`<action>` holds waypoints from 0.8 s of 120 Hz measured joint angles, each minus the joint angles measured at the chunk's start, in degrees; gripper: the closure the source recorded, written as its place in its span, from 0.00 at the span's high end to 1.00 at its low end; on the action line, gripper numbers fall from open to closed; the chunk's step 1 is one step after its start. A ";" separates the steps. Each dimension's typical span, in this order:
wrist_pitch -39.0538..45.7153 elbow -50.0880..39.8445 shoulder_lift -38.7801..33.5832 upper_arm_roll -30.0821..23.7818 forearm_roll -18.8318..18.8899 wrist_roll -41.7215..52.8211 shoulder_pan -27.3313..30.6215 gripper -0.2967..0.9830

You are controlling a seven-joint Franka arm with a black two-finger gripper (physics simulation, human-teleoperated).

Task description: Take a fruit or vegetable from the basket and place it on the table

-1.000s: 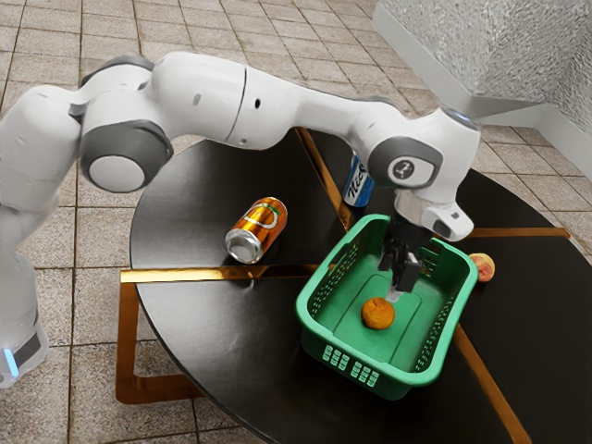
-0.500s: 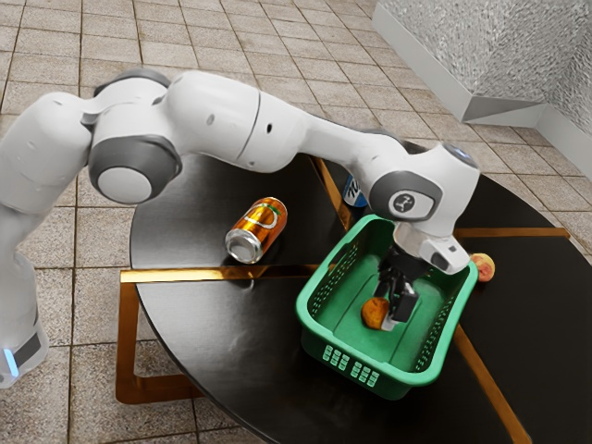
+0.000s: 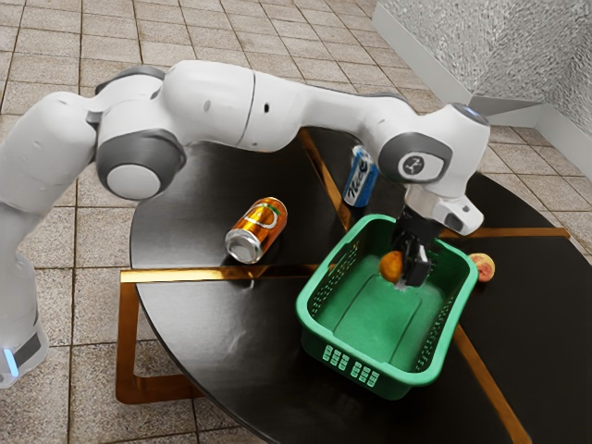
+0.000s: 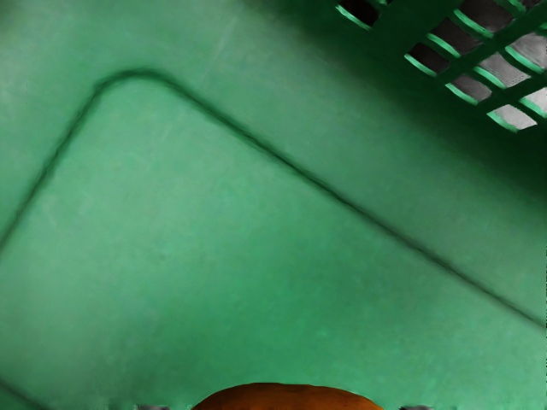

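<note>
since the claw (image 3: 405, 270) is pinching the orange fruit (image 3: 391, 267), it's lift-out time imo, then over the green basket (image 3: 393, 377) to the table (image 3: 199, 324)

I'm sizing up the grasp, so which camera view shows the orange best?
The exterior view: most of the orange is visible there, held by the gripper above the basket's floor. The wrist view shows a curved slice at its lower edge.
</note>
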 joint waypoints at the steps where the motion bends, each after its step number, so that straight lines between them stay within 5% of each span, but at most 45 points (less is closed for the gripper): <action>1: -0.28 0.49 0.00 0.06 0.18 -0.02 0.10 0.46; 25: -0.22 11.82 -0.05 1.44 7.35 -0.36 3.06 0.46; 52: 27.75 5.87 -0.16 0.65 12.33 -0.65 8.36 0.46; 65: 40.26 -0.69 -0.86 -5.39 12.61 -1.01 13.92 0.45; 96: 53.29 -6.01 2.76 -10.02 12.84 -2.67 19.09 0.39</action>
